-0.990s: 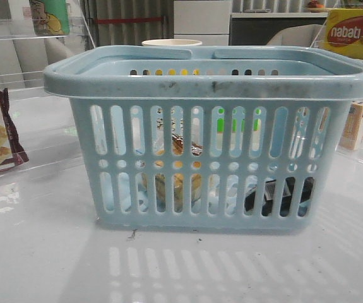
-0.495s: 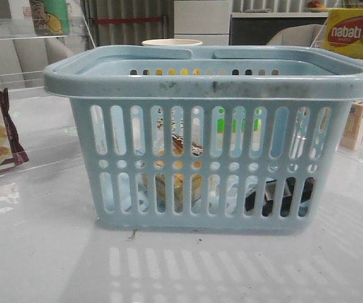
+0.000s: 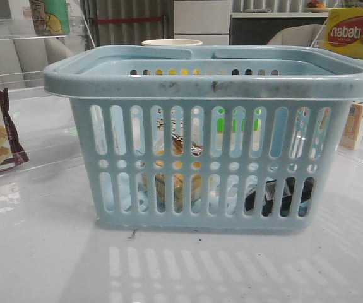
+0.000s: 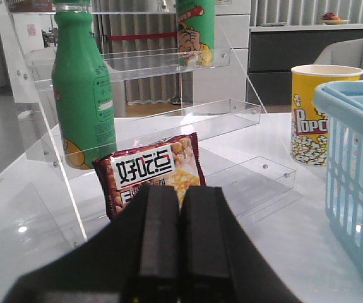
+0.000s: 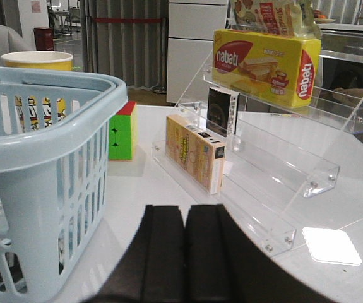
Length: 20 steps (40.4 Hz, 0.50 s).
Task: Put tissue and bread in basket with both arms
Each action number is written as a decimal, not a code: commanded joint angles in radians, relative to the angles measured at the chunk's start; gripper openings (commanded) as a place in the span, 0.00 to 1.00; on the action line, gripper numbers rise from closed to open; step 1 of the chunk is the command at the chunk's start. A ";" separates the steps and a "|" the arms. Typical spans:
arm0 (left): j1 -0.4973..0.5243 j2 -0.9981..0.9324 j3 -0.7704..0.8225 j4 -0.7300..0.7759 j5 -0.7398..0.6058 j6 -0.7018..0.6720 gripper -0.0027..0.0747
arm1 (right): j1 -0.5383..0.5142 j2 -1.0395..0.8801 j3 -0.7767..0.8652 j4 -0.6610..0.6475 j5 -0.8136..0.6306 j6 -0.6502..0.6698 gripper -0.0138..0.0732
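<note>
The table (image 3: 42, 265) is white and glossy and takes up the whole near scene. On it, in the middle, stands the basket (image 3: 213, 79), pale blue with a scuffed thick rim and its handles folded down. Clear acrylic shelves flank it: the left shelf (image 4: 168, 120) carries a green bottle (image 4: 83, 95), and the right shelf (image 5: 282, 170) carries a yellow wafer box (image 5: 266, 60) on its upper step, with a tan carton (image 5: 194, 151) on its lowest step.

Through the basket's near slots, the bread (image 3: 176, 183) lies on the floor left of centre, golden-brown behind the bars. The tissue (image 3: 279, 197) lies low at the right end, a dark packet partly screened by the bars.

Beyond the basket's far rim stands a yellow popcorn cup (image 4: 317, 113). A maroon cracker packet (image 4: 153, 177) leans on the left shelf's lowest step. A coloured puzzle cube (image 5: 123, 136) sits on the table just past the basket's right side.

The left gripper (image 4: 170, 233) hangs over the table left of the basket, its fingers pressed together with nothing between them. The right gripper (image 5: 176, 246) hangs to the basket's right, likewise fully closed and empty.
</note>
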 commanded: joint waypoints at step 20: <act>0.001 -0.017 -0.001 -0.009 -0.087 -0.008 0.15 | -0.006 -0.017 0.002 0.012 -0.089 -0.007 0.22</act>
